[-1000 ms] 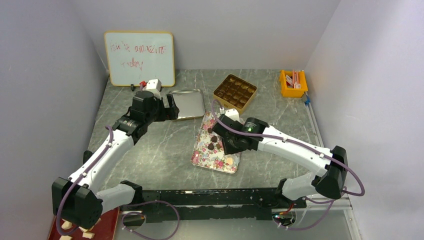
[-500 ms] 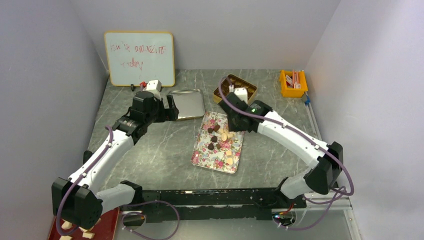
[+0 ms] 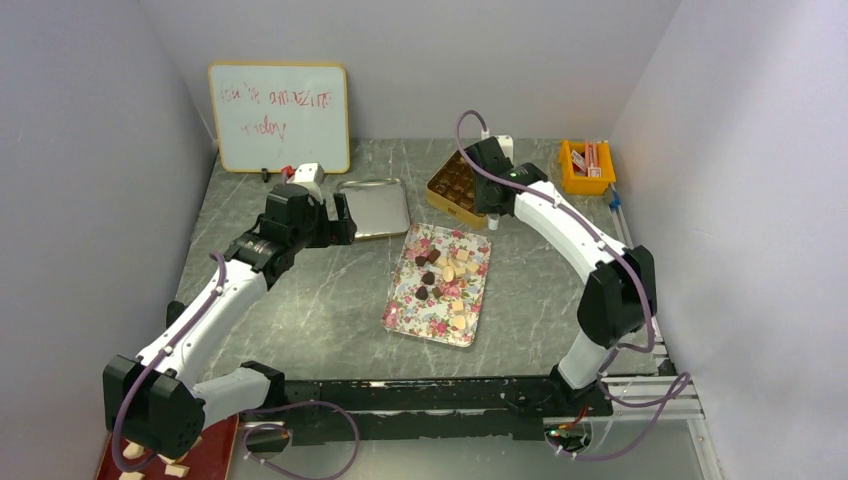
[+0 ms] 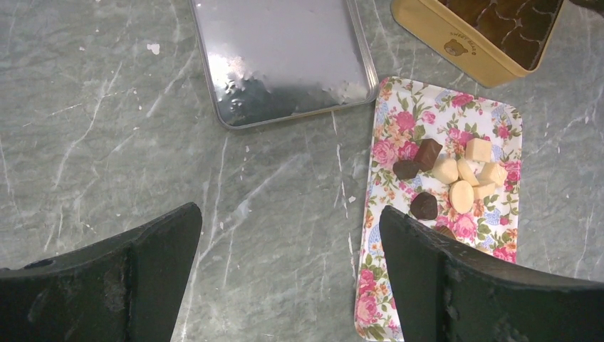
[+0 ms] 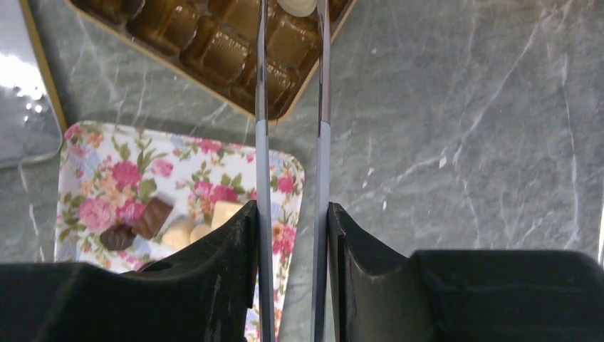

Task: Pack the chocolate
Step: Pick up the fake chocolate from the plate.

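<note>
1. The marble table (image 3: 300, 300) carries everything. The floral tray (image 3: 405, 305) sits mid-table, within reach of both arms, with the loose chocolates (image 3: 445, 275) clustered toward its far end.
2. The gold box (image 5: 214, 50) lies just beyond the tray, its brown cells facing up to receive them. The cells I can see look unfilled.
3. The right gripper (image 5: 292, 221) is clamped on thin tweezers (image 5: 261, 107). Their tips pinch a round cream chocolate (image 5: 299, 6) above the box (sensible, with sweets this small).
4. The left gripper (image 4: 292, 278) hangs with jaws wide apart, holding nothing, over bare table left of the floral tray.
5. Around them are a whiteboard (image 3: 280, 115) at the far left, a silver tray (image 3: 375, 205) left of the box and an orange bin (image 3: 585, 165) at the far right. Nothing seems to block the drop.
</note>
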### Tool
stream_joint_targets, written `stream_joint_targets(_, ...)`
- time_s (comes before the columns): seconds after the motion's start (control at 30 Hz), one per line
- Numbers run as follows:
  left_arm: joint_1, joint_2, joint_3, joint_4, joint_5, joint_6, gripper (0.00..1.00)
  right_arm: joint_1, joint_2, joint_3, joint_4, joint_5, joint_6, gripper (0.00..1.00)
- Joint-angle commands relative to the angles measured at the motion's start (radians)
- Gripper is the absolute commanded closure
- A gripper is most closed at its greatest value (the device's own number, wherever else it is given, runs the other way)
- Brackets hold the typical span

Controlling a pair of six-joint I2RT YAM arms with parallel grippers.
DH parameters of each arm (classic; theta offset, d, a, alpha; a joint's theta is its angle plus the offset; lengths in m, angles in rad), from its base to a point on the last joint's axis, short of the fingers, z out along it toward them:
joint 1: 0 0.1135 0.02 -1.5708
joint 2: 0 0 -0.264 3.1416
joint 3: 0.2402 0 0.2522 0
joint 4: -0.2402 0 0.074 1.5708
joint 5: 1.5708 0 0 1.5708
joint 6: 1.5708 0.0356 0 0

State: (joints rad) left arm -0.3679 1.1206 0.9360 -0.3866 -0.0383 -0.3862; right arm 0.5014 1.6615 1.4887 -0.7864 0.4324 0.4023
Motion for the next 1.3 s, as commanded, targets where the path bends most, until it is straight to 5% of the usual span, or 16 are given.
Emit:
stream_joint_targets(0.0,0.003,-0.031,0.011,0.003,0.007,0.012,0.00,-0.048,0.046,0.089,0.105,-0.003,-0.057,1.00)
stream_joint_targets(0.4,0.003,-0.030,0.000,0.004,-0.002,0.006,0.00,-0.161,0.130,0.110,0.178,-0.054,-0.099,1.00)
stream_joint_targets(1.27,0.003,-0.009,0.007,0.010,-0.011,0.002,0.00,-0.204,0.221,0.179,0.191,-0.076,-0.128,0.99)
